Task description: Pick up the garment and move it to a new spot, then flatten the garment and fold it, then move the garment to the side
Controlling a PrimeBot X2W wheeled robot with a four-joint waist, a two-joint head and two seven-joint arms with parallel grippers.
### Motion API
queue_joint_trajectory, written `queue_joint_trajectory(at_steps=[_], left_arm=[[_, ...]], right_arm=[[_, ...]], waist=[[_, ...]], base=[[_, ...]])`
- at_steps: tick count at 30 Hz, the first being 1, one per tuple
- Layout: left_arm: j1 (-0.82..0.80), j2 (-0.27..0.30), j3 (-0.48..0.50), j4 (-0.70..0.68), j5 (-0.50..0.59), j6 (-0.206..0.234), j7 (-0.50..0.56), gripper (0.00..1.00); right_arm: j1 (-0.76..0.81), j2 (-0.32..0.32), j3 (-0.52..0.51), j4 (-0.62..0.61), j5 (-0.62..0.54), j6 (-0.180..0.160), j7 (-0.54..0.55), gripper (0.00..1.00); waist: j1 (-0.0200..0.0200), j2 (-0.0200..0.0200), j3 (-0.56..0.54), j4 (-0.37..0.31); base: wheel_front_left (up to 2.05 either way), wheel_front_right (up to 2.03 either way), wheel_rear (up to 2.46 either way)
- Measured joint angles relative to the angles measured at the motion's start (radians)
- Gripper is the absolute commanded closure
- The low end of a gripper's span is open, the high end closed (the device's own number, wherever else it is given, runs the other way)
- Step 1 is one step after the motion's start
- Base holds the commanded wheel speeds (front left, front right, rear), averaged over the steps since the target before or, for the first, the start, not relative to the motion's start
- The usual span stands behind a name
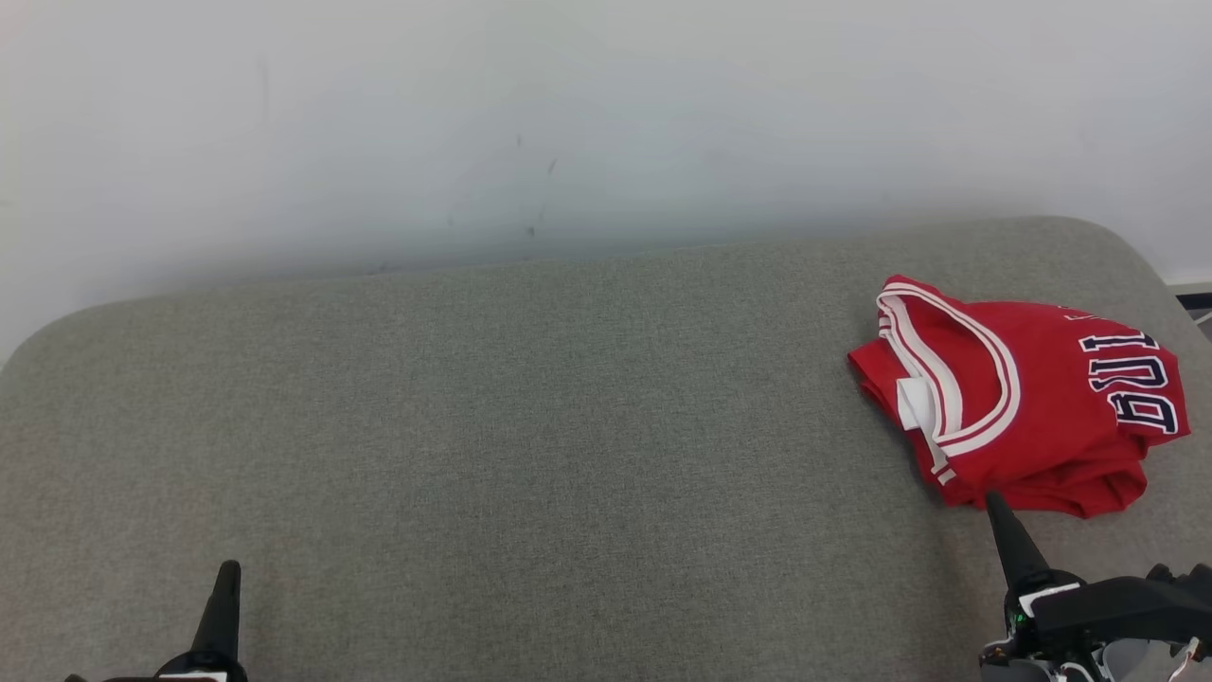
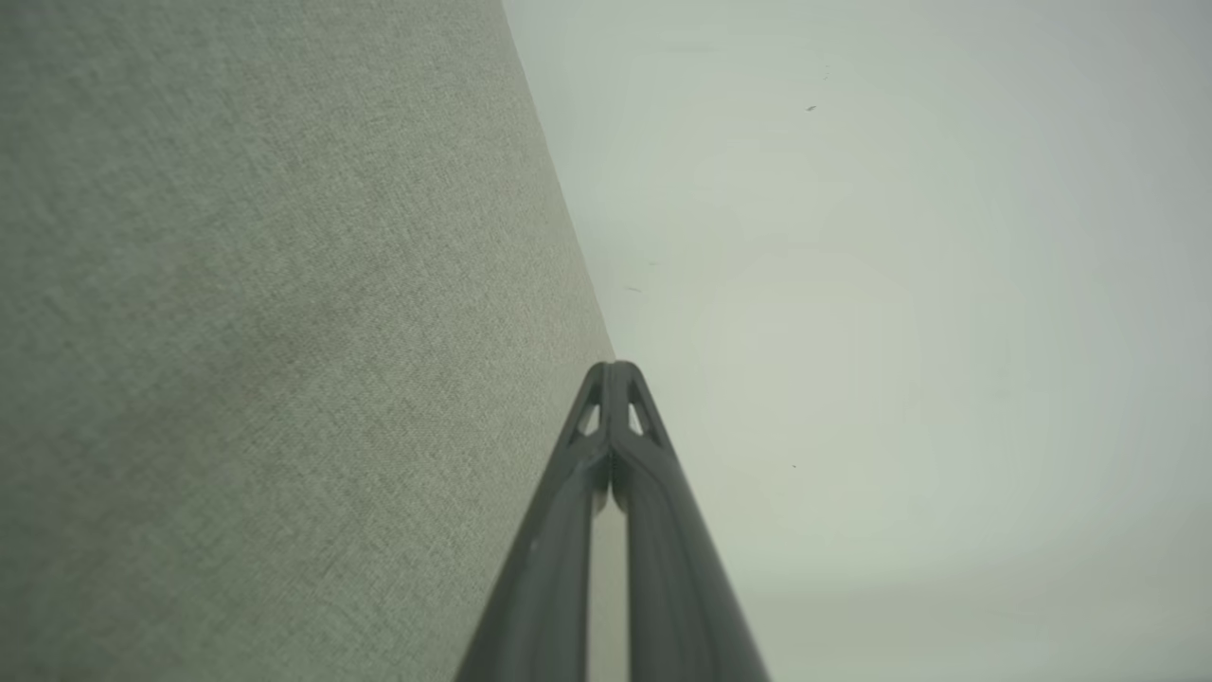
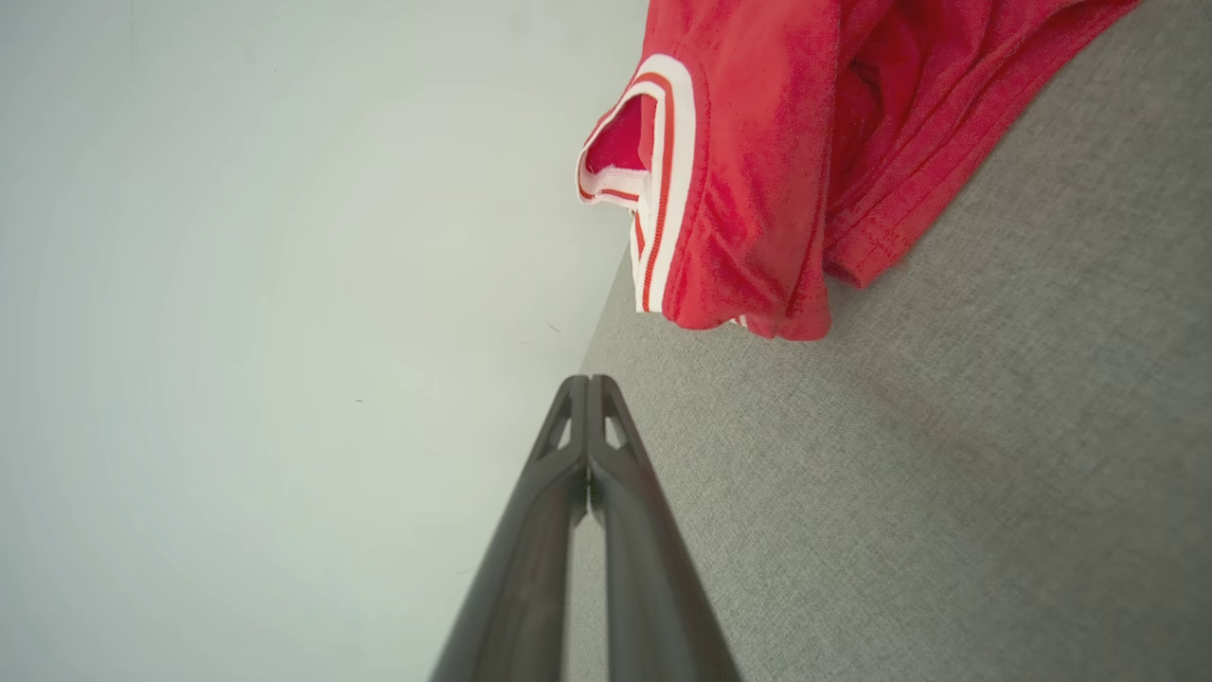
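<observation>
Grey padded surface point(image 1: 530, 426) below a white wall point(image 1: 568, 114) carries the folded red garment point(image 1: 1032, 407) at its right end. Left gripper point(image 1: 228, 566) and right gripper point(image 1: 992, 498) are pinched together, empty, the right just beside the garment.

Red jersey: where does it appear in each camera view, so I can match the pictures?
Head view: red jersey at the right, on the grey fabric surface, beyond the right gripper.
Right wrist view: jersey at the top, right of centre.
Left wrist view: left gripper between surface and wall.
Shared landmark: the surface's far edge against the pale wall.
</observation>
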Motion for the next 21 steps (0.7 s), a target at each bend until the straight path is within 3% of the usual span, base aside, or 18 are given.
queue_joint_trajectory(at_steps=[17, 21], left_arm=[[-0.045, -0.024, 0.043, 0.022, -0.259, -0.051, 0.059, 1.00], [-0.046, -0.025, 0.044, 0.024, -0.266, -0.051, 0.059, 1.00]], right_arm=[[-0.035, 0.056, -0.067, 0.020, 0.218, 0.046, 0.068, 1.00], [-0.041, 0.060, -0.068, 0.020, 0.231, 0.046, 0.070, 1.00]], waist=[[0.0000, 0.0000, 0.009, 0.005], [0.0000, -0.0001, 0.009, 0.005]], base=[[0.00, 0.00, 0.00], [0.00, 0.00, 0.00]])
